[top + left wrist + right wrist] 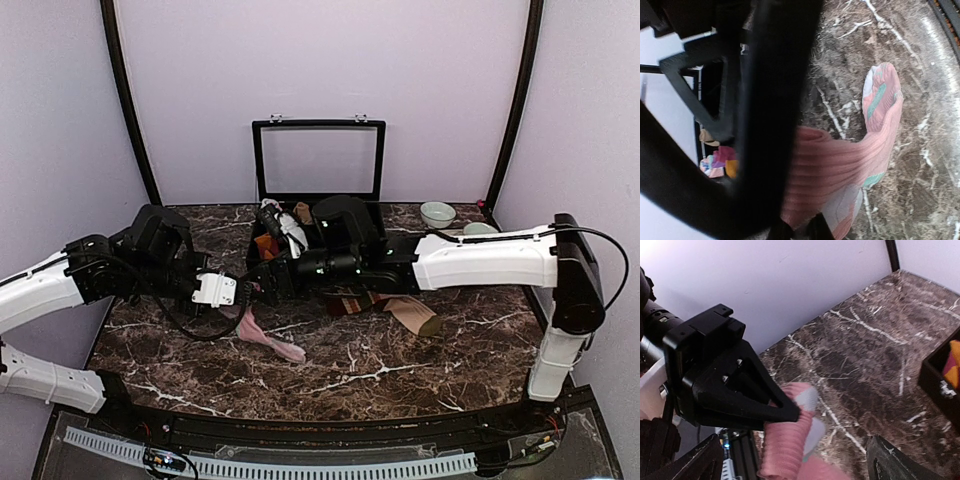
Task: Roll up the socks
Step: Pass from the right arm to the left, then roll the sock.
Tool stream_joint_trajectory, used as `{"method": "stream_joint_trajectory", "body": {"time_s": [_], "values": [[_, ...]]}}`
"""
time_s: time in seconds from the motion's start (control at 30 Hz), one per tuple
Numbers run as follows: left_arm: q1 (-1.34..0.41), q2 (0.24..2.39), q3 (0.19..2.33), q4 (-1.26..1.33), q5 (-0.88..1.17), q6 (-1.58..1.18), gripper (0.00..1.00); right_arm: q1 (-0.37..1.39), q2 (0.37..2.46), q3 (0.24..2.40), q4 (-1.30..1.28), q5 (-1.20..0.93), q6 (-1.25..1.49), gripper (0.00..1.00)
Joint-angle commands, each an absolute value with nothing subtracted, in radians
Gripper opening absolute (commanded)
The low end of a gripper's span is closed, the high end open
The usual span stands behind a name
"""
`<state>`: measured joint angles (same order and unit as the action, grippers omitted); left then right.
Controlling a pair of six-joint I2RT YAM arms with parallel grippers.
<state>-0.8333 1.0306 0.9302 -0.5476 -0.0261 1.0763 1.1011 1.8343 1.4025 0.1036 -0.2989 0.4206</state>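
Clamping the ribbed cuff end of the pink sock [268, 338], the left gripper [240, 300] has its jaws closed down on the fabric; the right wrist view shows 1 black finger [782, 410] pressed against the bunched cuff. The rest of that sock trails away from the grip and lies flat on the marble tabletop [400, 370], its mint-and-white patterned foot toward the near edge.

The right gripper [795, 462] hovers directly over the same cuff with its jaws spread wide, 1 finger on either side at the bottom of its own camera view. It holds nothing.

The striped sock [385, 306] lies flat right of centre under the right forearm, well apart from the pink one. Its tan foot and olive toe point right.

At the rear stands an open black case [318, 125] with its lid upright and several colourful bundles inside. A pale green bowl [437, 213] sits just to its right.
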Motion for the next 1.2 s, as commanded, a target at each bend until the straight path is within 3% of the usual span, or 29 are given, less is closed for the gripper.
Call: {"method": "stream_joint_trajectory", "body": {"time_s": [0.0,0.2,0.37,0.63,0.73,0.83,0.97,1.07,1.17], "values": [[-0.789,1.082,1.037,-0.822,0.185,0.914,0.0,1.107,1.734,1.321,0.041,-0.094,0.202,0.99],[-0.732,1.147,1.136,-0.946,0.355,0.846,0.0,1.109,1.555,1.133,0.22,0.009,0.128,0.99],[-0.714,1.2,1.205,-1.019,0.468,0.83,0.0,1.106,1.482,0.936,0.522,0.032,0.206,0.99],[-0.708,1.278,1.299,-1.143,0.616,0.855,0.0,1.094,1.572,1.048,0.273,-0.003,0.024,0.99],[-0.707,1.269,1.308,-1.137,0.63,0.875,0.0,1.089,1.467,0.897,0.454,0.215,-0.015,0.99],[-0.707,1.261,1.319,-1.155,0.648,0.901,0.0,1.09,1.416,0.84,0.59,0.305,-0.068,0.99],[-0.707,1.272,1.334,-1.219,0.701,0.958,0.0,1.123,1.379,0.851,0.569,0.198,-0.226,0.99],[-0.707,1.281,1.316,-1.252,0.732,0.991,0.0,1.132,1.386,0.926,0.416,0.062,-0.322,0.99],[-0.707,1.311,1.336,-1.304,0.817,1.019,0.0,1.15,1.425,1.002,0.284,-0.047,-0.381,0.88]]}}
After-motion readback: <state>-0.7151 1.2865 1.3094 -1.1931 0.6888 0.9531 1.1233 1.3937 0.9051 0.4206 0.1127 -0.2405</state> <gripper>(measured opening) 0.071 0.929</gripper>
